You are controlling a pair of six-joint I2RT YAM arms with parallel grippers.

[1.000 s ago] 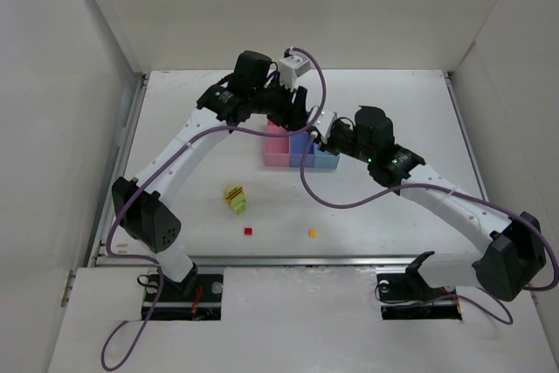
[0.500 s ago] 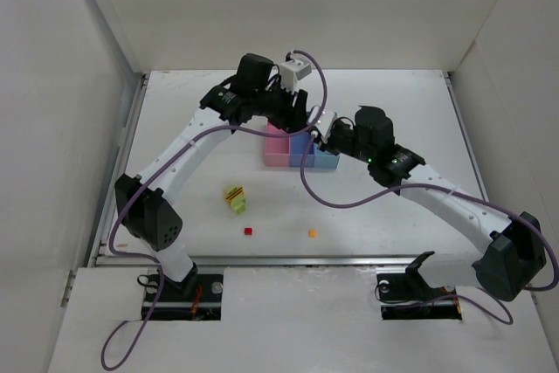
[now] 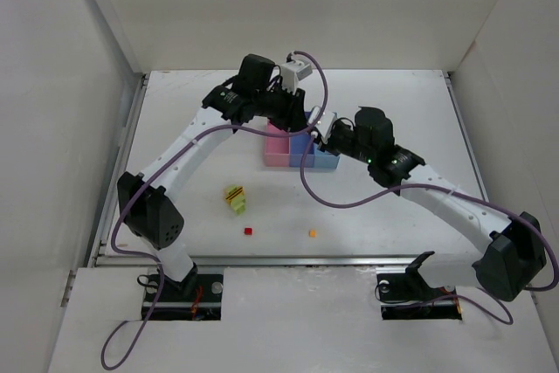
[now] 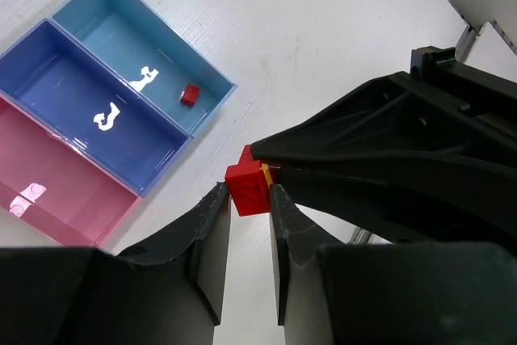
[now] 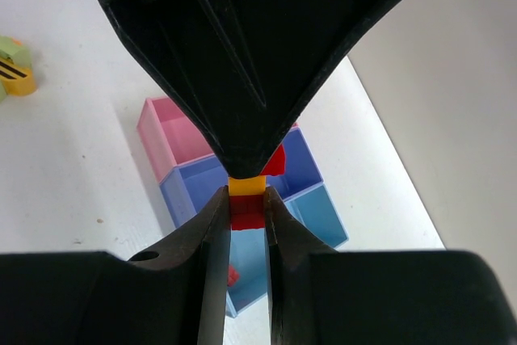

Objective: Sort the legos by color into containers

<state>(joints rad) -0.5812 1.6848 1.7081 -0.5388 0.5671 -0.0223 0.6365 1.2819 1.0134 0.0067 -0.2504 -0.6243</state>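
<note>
Red-and-yellow lego stack (image 4: 247,187) is pinched by both the left gripper (image 4: 247,195) and the right gripper (image 5: 244,201). Containers (image 4: 48,175) sit near the middle of the table.

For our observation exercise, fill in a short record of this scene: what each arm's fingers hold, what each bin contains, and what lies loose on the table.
left fingers: shut on a red-and-yellow stack
right fingers: shut on the same stack, from the opposite end
stack position: held off the table, near the tray
pink bin: no brick seen
blue-violet bin: no brick seen
light blue bin: one red brick
loose on table: yellow-green clump, small red brick, orange brick
</note>
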